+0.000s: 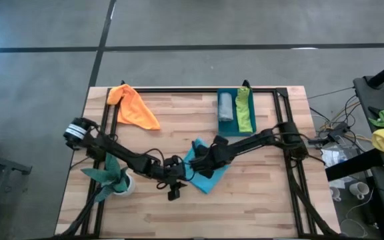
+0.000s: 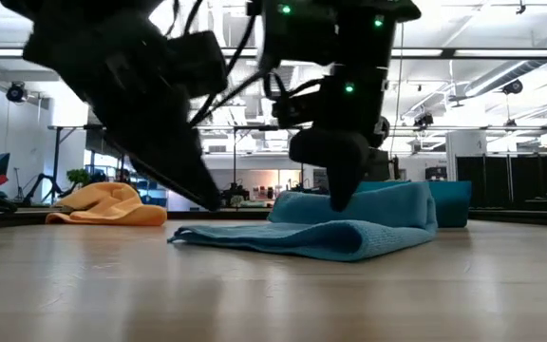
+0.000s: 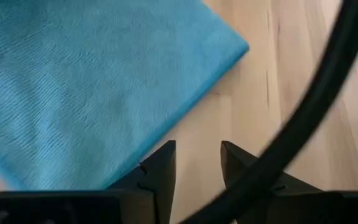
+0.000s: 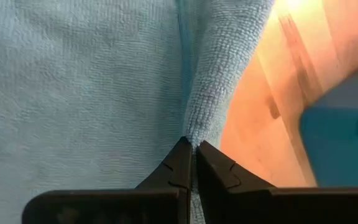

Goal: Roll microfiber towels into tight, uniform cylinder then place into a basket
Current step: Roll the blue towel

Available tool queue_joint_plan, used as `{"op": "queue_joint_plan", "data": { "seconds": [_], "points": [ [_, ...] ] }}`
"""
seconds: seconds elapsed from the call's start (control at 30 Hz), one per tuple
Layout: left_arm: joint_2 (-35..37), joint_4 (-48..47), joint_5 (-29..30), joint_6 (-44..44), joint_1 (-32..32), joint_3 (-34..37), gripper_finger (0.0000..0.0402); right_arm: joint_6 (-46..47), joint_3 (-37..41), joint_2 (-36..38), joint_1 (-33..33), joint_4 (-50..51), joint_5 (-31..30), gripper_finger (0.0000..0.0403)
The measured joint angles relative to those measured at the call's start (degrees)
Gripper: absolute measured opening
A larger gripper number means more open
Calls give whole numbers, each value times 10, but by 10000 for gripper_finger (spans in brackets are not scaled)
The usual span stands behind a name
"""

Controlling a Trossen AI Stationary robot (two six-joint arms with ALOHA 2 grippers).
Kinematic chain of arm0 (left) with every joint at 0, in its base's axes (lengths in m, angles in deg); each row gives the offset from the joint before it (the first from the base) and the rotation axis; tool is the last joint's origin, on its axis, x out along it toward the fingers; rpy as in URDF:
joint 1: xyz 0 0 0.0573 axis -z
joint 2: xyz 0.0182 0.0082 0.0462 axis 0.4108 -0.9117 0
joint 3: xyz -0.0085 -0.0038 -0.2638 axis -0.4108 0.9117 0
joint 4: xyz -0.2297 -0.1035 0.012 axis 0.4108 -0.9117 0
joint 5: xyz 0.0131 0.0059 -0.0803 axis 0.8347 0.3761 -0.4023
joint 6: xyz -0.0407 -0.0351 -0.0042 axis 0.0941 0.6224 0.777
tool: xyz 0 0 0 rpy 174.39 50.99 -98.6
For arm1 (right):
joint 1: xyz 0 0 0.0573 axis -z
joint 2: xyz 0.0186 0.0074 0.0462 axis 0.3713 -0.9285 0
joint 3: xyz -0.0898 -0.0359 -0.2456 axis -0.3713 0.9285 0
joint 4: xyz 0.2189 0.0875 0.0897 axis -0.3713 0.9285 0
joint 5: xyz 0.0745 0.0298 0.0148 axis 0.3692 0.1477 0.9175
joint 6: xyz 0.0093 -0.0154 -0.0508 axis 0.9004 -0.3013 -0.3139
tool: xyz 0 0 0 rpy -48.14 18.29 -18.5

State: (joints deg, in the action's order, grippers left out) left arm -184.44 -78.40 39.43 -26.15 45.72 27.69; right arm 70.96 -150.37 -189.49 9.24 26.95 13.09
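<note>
The right end effector [image 4: 193, 163] is clenched on a fold of the turquoise towel [image 1: 204, 175], its two fingers pressed tight together with a ridge of cloth rising between them. The left end effector [image 3: 197, 163] hangs just off the towel's near edge, fingers a little apart and gripping nothing, with bare table [image 1: 245, 213] under them.

The turquoise towel lies mid-table, partly doubled over on itself (from the low view one end looks raised into a thick fold, though I cannot say whether that is a proper roll). It is light, limp and slightly grippy, so it should bunch rather than slide; I would take it by a hemmed edge or corner, pinching both layers, and keep it taut while turning.

Beyond it, the basket [image 1: 235, 131] sits at the far side, already carrying the grey towel [image 1: 226, 107] and lime green towel [image 1: 245, 112]. The orange towel [image 1: 133, 107] lies crumpled, far left.
</note>
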Motion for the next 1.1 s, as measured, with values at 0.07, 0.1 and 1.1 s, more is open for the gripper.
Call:
{"op": "queue_joint_plan", "data": {
  "seconds": [0.07,0.1,1.1],
  "points": [
    [14,-11,-1,0,0,1,111,9,-24,-13,-6,15,-6,9],
    [21,-15,-1,0,0,4,111,12,-34,-18,-8,19,-8,9],
    [264,-143,-58,-16,0,25,111,13,-42,-29,-26,-36,8,31]
  ]
}}
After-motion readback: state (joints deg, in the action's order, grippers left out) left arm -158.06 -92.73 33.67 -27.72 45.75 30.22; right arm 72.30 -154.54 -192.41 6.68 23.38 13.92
